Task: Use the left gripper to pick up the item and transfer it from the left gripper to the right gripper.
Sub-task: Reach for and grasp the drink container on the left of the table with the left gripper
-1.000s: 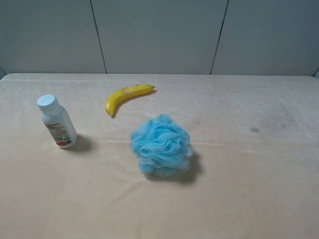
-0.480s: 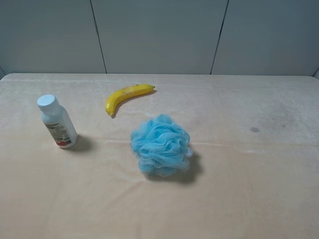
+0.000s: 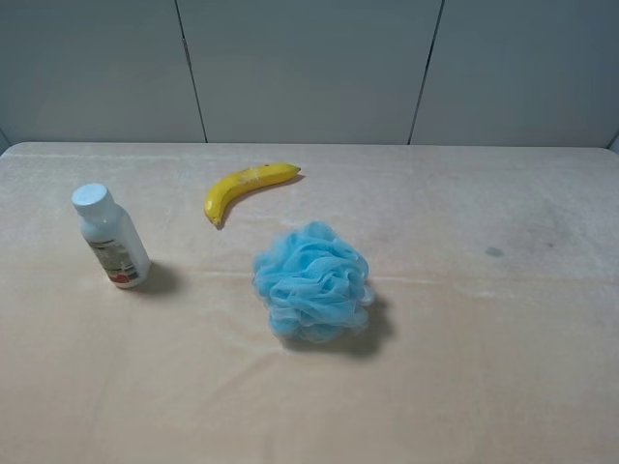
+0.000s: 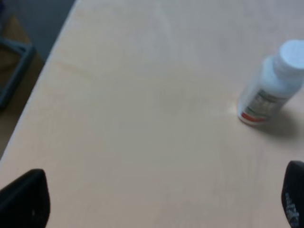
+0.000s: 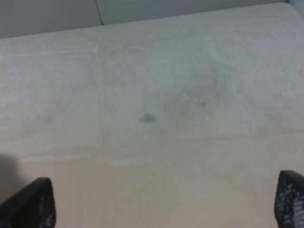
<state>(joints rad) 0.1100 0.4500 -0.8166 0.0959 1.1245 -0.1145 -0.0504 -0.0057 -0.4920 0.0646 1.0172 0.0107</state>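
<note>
My left pincer [image 4: 159, 204] is spread wide, only the two black fingertips [image 4: 23, 202] showing, with nothing between them but bare surface [image 4: 142, 118]. My right pincer [image 5: 159, 204] is just as wide open and empty. It hangs over a stretch of surface marked by a small dark spot [image 5: 147, 118], which lies well to the right of the blue sponge [image 3: 312, 282].

The bottle [image 4: 268, 88] stands on its base ahead of the left pincer, off toward one finger's side and not yet between the fingers. It is well to the left of the sponge, level with it. The banana [image 3: 247, 186] lies behind the sponge, a little to its left.

I judge the bottle light, with smooth plastic walls that may slip and give a little under a squeeze. Tall and narrow, it could topple if nudged. I would close across the body at the label [image 4: 259, 102], below the white cap [image 4: 290, 54], leaving the cap end free for the right pincer.
</note>
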